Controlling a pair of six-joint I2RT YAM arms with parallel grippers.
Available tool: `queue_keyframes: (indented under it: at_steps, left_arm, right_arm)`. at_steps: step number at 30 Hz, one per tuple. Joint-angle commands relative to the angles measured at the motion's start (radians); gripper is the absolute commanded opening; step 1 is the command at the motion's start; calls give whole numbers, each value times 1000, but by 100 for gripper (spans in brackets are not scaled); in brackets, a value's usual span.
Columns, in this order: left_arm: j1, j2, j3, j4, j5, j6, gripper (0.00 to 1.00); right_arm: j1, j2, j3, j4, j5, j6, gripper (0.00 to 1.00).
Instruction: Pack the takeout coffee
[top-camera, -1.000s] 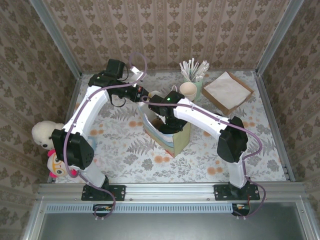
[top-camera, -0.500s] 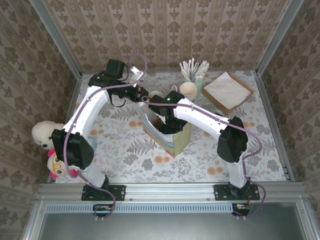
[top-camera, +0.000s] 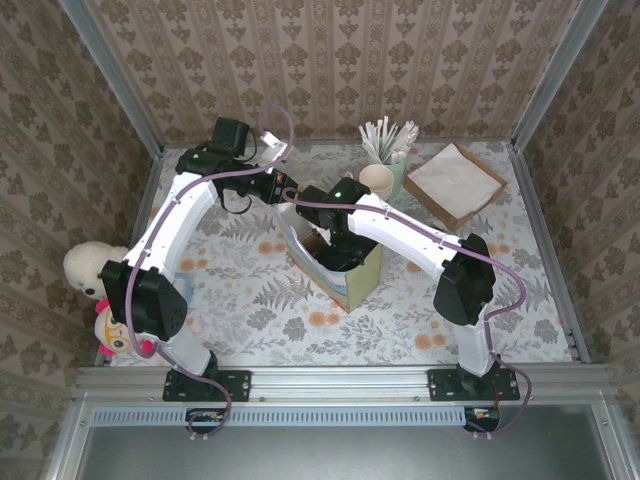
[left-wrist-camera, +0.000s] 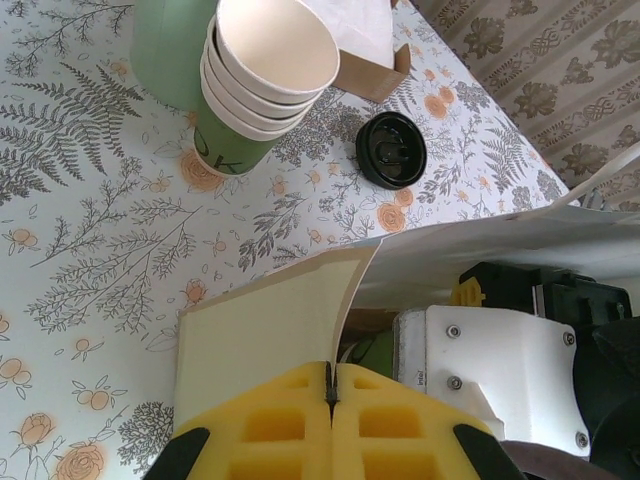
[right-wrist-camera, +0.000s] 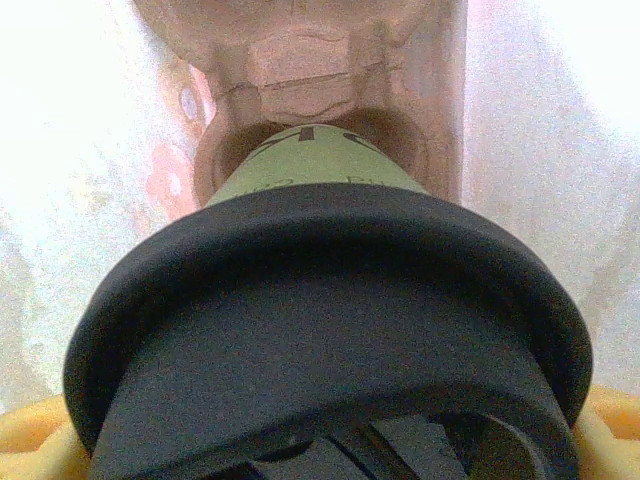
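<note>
The right gripper (right-wrist-camera: 320, 440) reaches down into the open paper bag (top-camera: 352, 285) in the middle of the table. Its jaws are spread wide and clasp the takeout coffee (right-wrist-camera: 320, 300). One yellow pad (right-wrist-camera: 30, 440) sits against the left side of the black lid and the other against the right side, so the cup hangs centred between them. The cup's green base is low in a round well of the brown pulp cup carrier (right-wrist-camera: 300, 70) on the bag's floor; whether it has bottomed out cannot be told.

The left gripper (left-wrist-camera: 330, 385) has its jaws pinched together on the far-left rim of the bag, holding the mouth open. Beyond the bag, on the far side of the table, a stack of lidless cups (left-wrist-camera: 265, 75) stands near a loose black lid (left-wrist-camera: 392, 150).
</note>
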Motion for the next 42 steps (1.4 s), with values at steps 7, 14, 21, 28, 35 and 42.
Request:
queue_keyframes:
  at_steps: [7,14,21,28,35,42]
  left_arm:
    - [-3,-37,6,15,-6,-6,0]
    - [-3,-35,6,18,-2,-6,0]
    - [-3,-35,4,20,-1,-6,0]
    - [-3,-39,4,7,-2,-1,0]
    - [-3,-41,3,11,-1,-4,0]
    - [-3,-41,6,5,-2,-5,0]
  right_arm:
    - [5,55,39,-94,1,11,49]
    - [0,79,10,-82,1,9,49]
    - [-1,68,-2,-65,-4,7,50]
    - [-1,60,-19,-40,-9,11,50]
    - [-2,47,-37,-18,-10,12,50]
    - [-3,41,-54,-2,-16,11,50]
